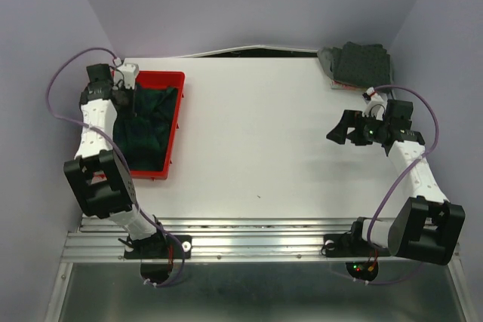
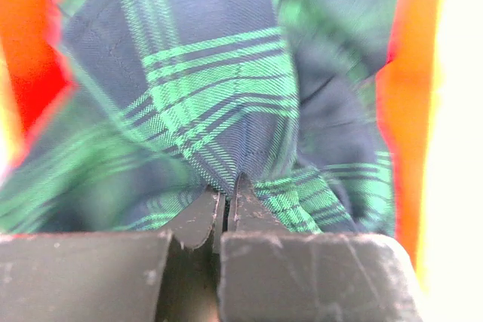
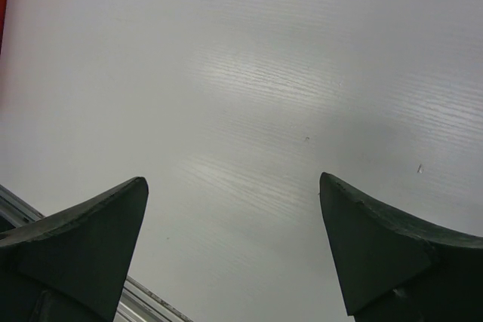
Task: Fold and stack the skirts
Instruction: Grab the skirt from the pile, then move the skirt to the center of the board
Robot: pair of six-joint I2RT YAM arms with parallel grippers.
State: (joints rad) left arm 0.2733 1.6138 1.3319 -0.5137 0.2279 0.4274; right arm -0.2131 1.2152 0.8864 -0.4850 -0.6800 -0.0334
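left gripper (image 2: 226,186): jaws clamped right together on a raised fold of the plaid skirt (image 2: 211,96), so it's only got a thin nip of cloth, not a big handful
plaid skirt (image 1: 147,130): heaped and creased inside the red tray, nowhere near flat
red tray (image 1: 175,111): sits on the left side of the table, with the skirt filling most of it and the left arm reaching down into it
right gripper (image 3: 234,186): jaws spread wide with nothing between them, hovering over bare table on the right, well apart from the tray
table (image 1: 256,133): my guess is the white middle bit is where the folding happens
far stack: charcoal dotted skirt (image 1: 366,62) in the far right corner, looks already folded, with what seems to be a grey skirt (image 1: 328,62) peeking out underneath
what could go wrong: honestly that skinny pinch is the worry, the cloth could slide out once the skirt's weight comes on it
also: lifting from one point means it hangs as a twisted bundle, pleats all over the place, hard to spread
also: the hem could snag the tray rim and drag the tray along
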